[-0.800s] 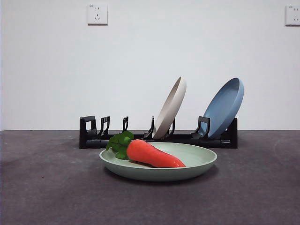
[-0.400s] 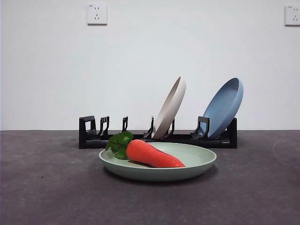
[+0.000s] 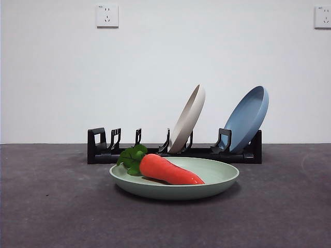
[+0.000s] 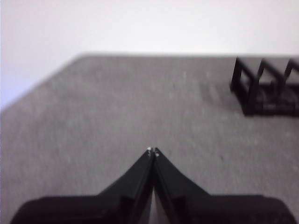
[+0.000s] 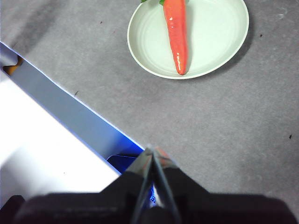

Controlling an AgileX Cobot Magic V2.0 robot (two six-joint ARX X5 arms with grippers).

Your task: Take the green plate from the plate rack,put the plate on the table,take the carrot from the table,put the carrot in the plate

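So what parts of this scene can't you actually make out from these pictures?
- Carrot: its leaves are cut off by the edge of the right wrist view.
- Plate rack: blurred and cut off at the side of the left wrist view; in the front view the green plate hides its middle base.
- Wall sockets: too small to read.
- Both arms: absent from the front view; only the left gripper and right gripper show, fingers together.

carrot (image 5: 177,35) in green plate (image 5: 219,42) | right tool (image 5: 153,151) closed, empty

Both arms pulled back — left gripper (image 4: 153,151) and right gripper (image 5: 152,150) closed, empty
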